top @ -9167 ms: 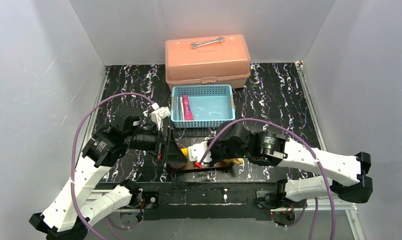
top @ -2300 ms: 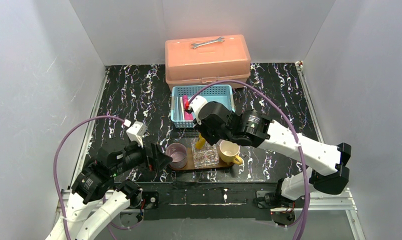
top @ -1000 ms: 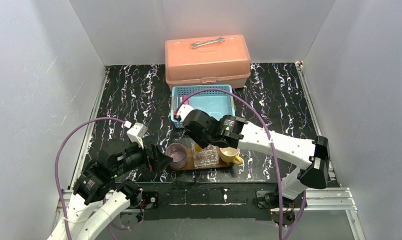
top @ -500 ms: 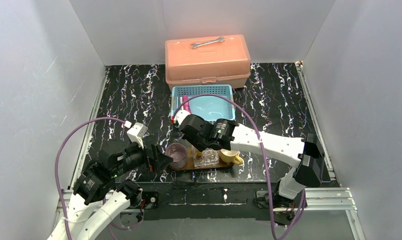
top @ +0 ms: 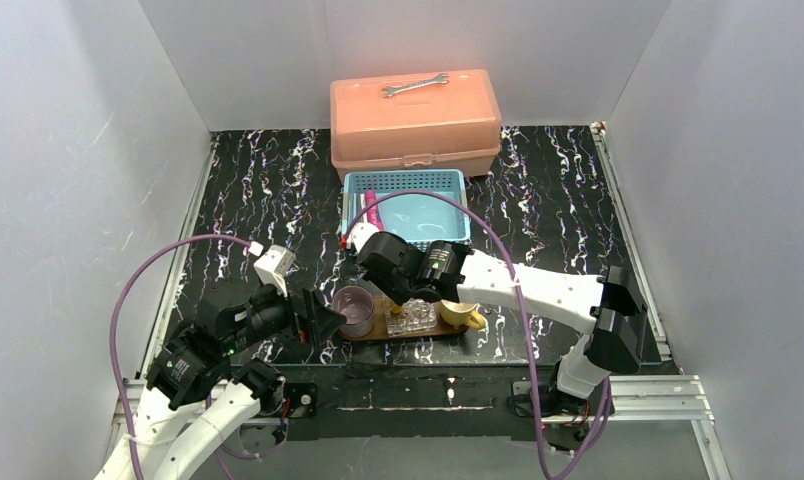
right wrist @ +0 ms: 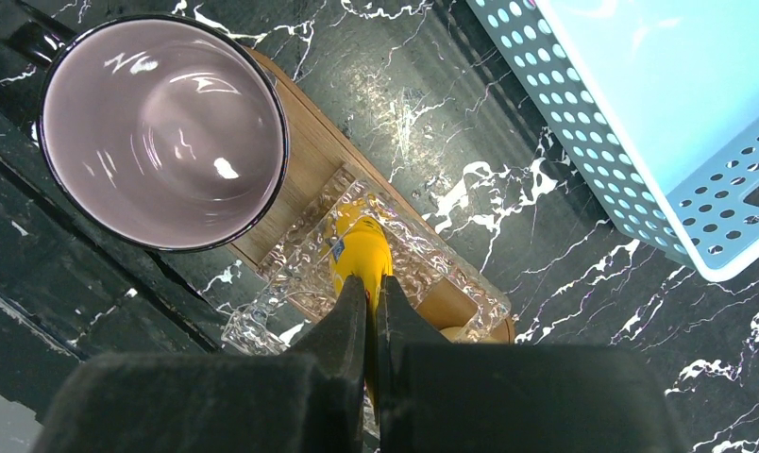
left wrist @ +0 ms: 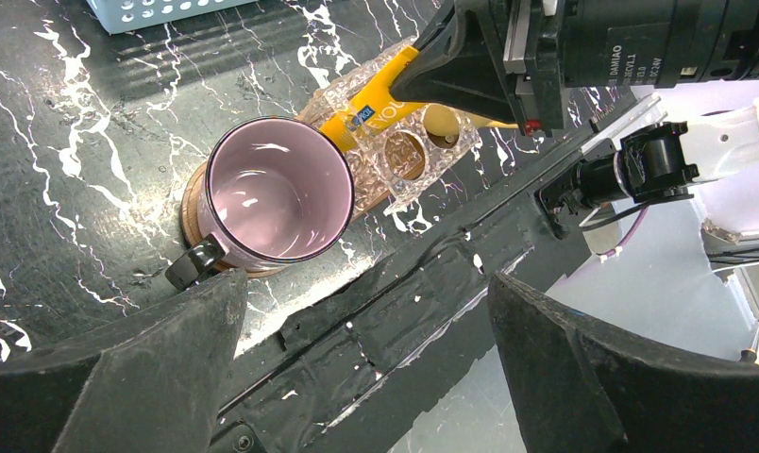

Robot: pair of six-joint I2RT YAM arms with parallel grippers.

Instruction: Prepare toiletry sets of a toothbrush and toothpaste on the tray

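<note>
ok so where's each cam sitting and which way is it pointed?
Top external: above and behind the bases, looking down at the table; both arms show, with left gripper and right gripper.
Left wrist: low at the near edge, facing the purple mug and yellow tube; own open fingers frame the bottom.
Right wrist: looks straight down; own fingers shut on the tube.
Shared: both wrist views show mug, tube, glass holder.

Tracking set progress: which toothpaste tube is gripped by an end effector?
The bright yellow flat tube, pinched by the right end effector at the clear patterned glass holder; the magenta-pink tube lies in the light-blue slotted plastic basket.
</note>
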